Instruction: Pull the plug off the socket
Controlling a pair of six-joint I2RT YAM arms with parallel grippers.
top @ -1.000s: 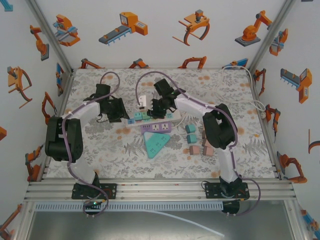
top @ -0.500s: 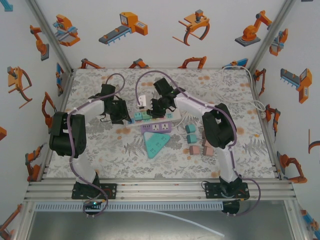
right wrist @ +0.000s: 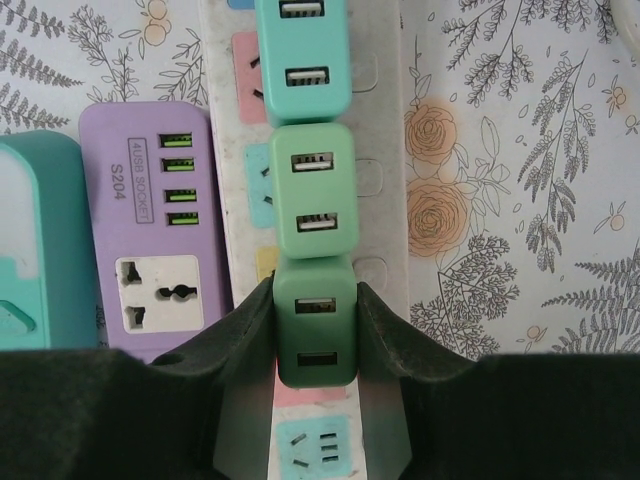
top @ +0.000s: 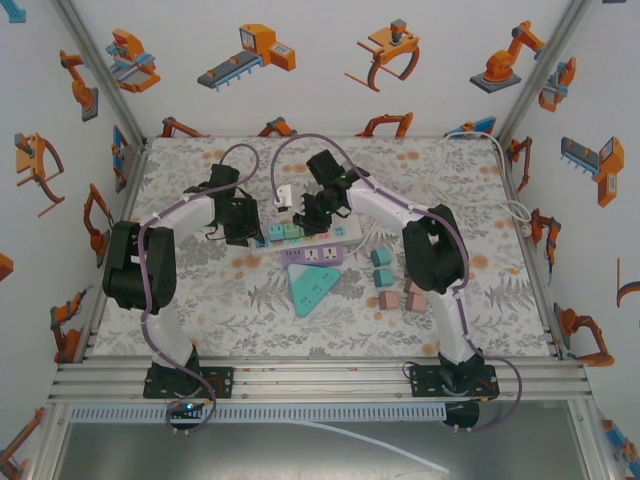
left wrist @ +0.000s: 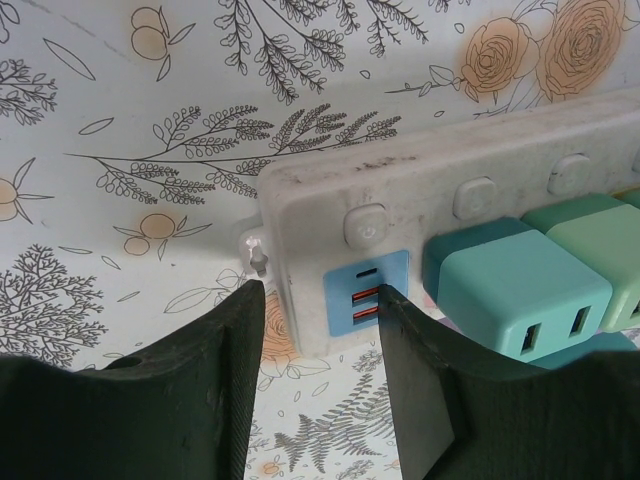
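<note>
- Left gripper (left wrist: 320,298) has moved just a little, onto the left end of the power strip (left wrist: 480,170). Right gripper (right wrist: 315,292) has gone from part-closed to clamped.
- Right jaws are closed tight on the dark green plug (right wrist: 315,340), with 1 pad on each flank and the plug square between them.
- That plug stands on the strip as the last of 3 in a row: teal plug (right wrist: 300,50), light green plug (right wrist: 313,190), then this 1, touching the light green.
- Strip lies mid-table, nearer the far edge than the near edge, with its long side running along the far edge.
- Left jaws are partly open, astride the strip's end at the blue USB panel (left wrist: 365,290). 1 tip is at the panel's edge and the other just off the strip's end; cannot tell whether they press it.
- Purple adapter (right wrist: 165,220) is just beside the strip, on its near-edge side.
</note>
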